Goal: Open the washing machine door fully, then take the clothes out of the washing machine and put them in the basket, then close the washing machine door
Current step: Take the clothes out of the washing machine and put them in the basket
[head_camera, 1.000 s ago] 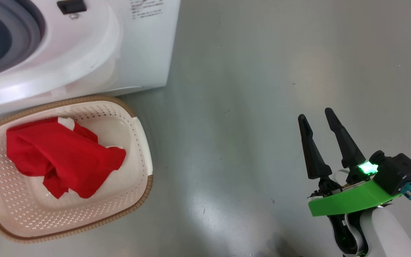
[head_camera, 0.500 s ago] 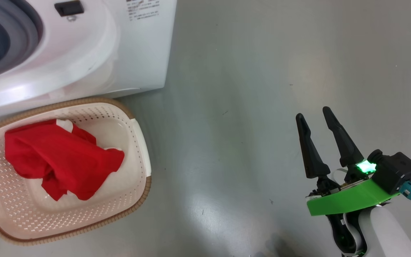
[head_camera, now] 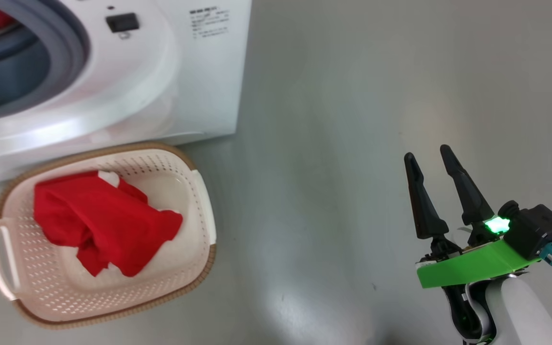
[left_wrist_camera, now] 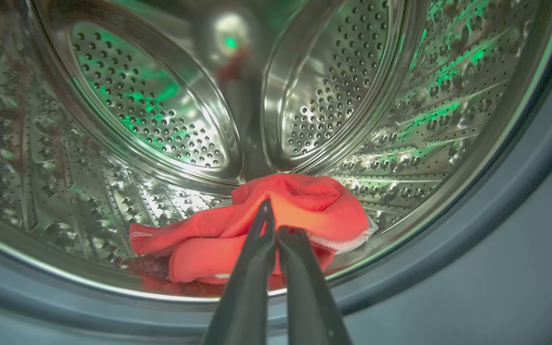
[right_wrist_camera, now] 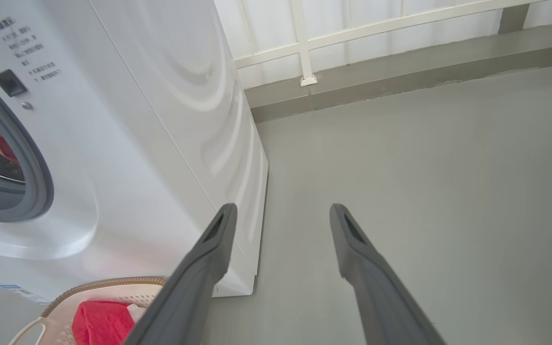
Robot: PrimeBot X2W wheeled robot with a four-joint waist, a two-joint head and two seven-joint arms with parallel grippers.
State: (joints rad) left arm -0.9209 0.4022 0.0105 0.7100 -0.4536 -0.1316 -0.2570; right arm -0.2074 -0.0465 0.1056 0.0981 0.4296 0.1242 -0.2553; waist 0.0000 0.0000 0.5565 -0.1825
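Note:
The white washing machine (head_camera: 127, 96) stands at the upper left, its grey gasket (head_camera: 72, 43) bare; the door is out of view. Inside the steel drum (left_wrist_camera: 161, 120) lies a red garment with white trim (left_wrist_camera: 314, 206). My left gripper (left_wrist_camera: 272, 218) is shut, its tips over that garment's near fold; red fabric is pinched between the fingers. In front of the machine sits the cream basket (head_camera: 204, 191) with another red garment (head_camera: 98, 220) in it. My right gripper (head_camera: 428, 154) hangs open and holds nothing over the floor, far right of the basket.
Grey floor (head_camera: 328, 120) stretches to the right of the machine and basket. In the right wrist view a white panelled wall (right_wrist_camera: 304, 43) with a grey ledge runs behind the machine (right_wrist_camera: 137, 143).
The head camera has shifted, so machine and basket sit further right and lower. A green part of my left arm has come in at the left edge. The right gripper stays open.

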